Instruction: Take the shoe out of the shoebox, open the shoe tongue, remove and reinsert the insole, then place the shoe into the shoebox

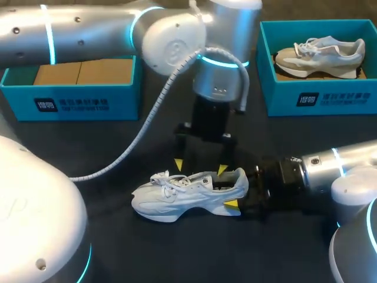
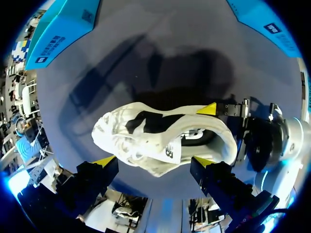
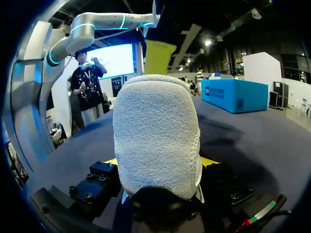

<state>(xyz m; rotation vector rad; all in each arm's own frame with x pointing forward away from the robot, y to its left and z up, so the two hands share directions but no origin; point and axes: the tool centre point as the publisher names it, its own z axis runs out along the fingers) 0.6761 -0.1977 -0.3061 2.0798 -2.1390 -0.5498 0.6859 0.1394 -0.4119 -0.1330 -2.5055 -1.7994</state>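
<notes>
dark table [image 1: 59, 141], white shoe [image 1: 188, 194], two teal shoeboxes [image 1: 70, 103] [image 1: 321, 100]

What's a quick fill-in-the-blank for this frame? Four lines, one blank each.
1. The white shoe lies on the ___, outside the boxes.
2. The right pincer grips the shoe at its ___.
3. The left pincer hangs above the shoe, its jaws ___.
4. The right box holds a second ___.
Missing words: table; heel; open; shoe.
</notes>
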